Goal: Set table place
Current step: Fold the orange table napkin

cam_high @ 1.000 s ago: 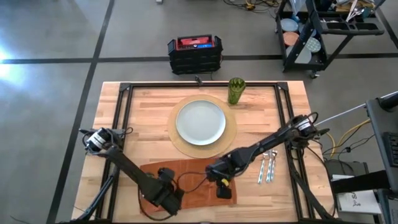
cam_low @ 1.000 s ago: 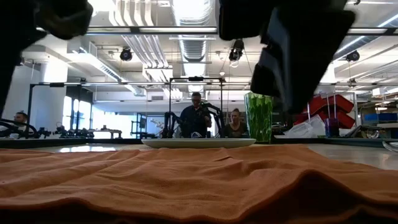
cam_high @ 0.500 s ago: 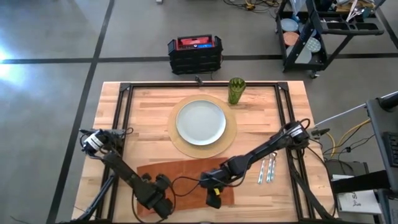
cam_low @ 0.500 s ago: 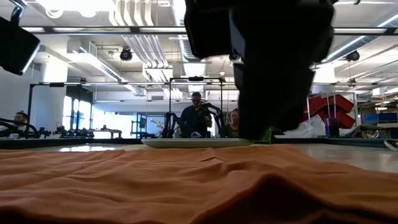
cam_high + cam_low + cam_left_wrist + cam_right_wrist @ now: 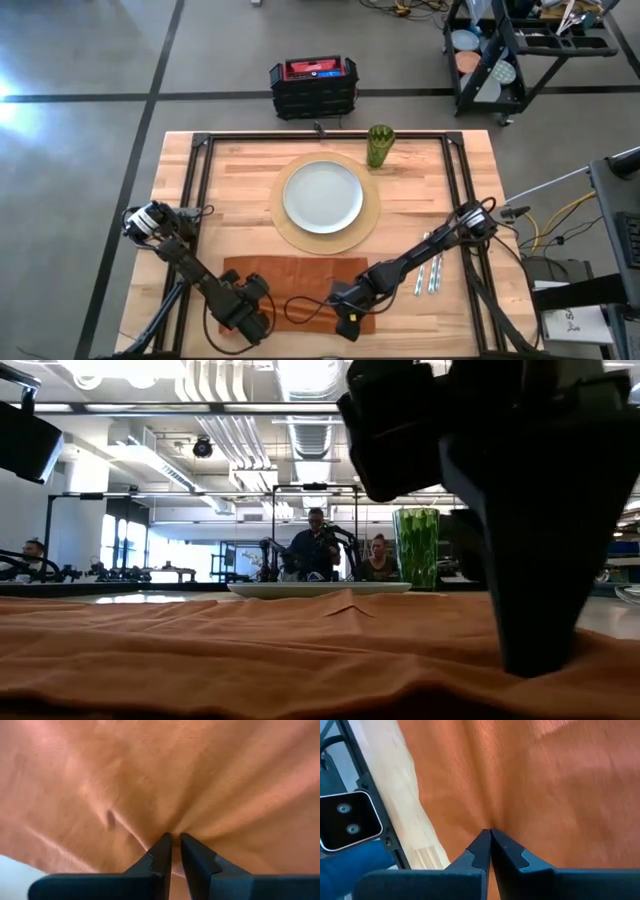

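The orange napkin [image 5: 295, 285] lies spread on the table [image 5: 175, 190] near its front edge, in front of the round tan placemat [image 5: 368, 222] that carries the pale plate [image 5: 322, 196]. My left gripper [image 5: 252, 316] is shut on the napkin's near left part, and my right gripper [image 5: 349, 322] on its near right part. The green cup [image 5: 379, 145] stands beyond the placemat. The silver cutlery [image 5: 430, 270] lies to the right of the napkin. My left gripper pinches a small ridge of the napkin's cloth [image 5: 172, 831] between its two fingers, coming from above. Creases run out from the pinch, and the cloth around it lies on the table. My right gripper pinches a ridge of cloth [image 5: 489, 826] a little in from the napkin's near edge [image 5: 417, 795], fingers pointing down. Its fingertips [image 5: 535, 660] stand on the napkin, which rests on the table.
A small camera [image 5: 350, 825] sits at the table's near edge beside my right gripper. Black frame rails [image 5: 195, 170] run along the table's left, far and right sides. People and other arms show in the room behind [image 5: 318, 550].
My right gripper has gone toward the table's near edge and come down onto the napkin; my left has gone mainly to the left. The napkin now lies flatter and squarer, its far edge straight in front of the placemat.
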